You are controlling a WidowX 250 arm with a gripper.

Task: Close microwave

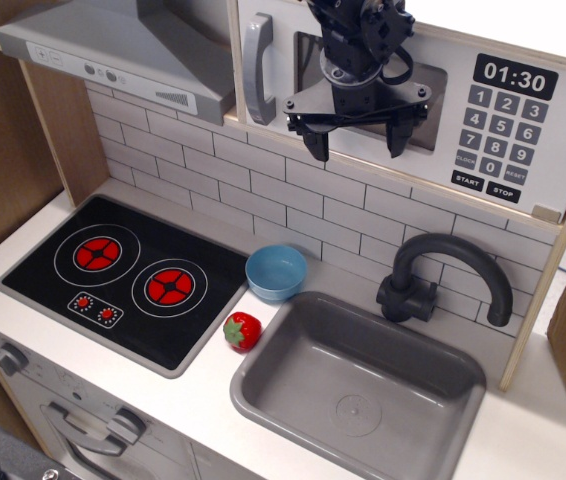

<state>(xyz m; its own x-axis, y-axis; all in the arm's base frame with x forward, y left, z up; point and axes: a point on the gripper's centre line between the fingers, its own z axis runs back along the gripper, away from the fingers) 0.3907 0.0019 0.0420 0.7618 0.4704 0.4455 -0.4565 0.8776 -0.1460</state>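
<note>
The white toy microwave (503, 120) sits at the top, above the brick backsplash. Its wide white door (283, 100) with a grey vertical bar handle (255, 68) and a small window lies flush against the microwave body. The black keypad and the clock reading 01:30 (513, 80) are at the right. My gripper (355, 141) hangs in front of the door's window, fingers spread wide and pointing down, holding nothing. The arm hides most of the window.
A grey range hood (123, 50) sits left of the microwave. Below are a black two-burner hob (128, 275), a blue bowl (276, 272), a red strawberry (243, 330), a grey sink (358, 385) and a black faucet (443, 275).
</note>
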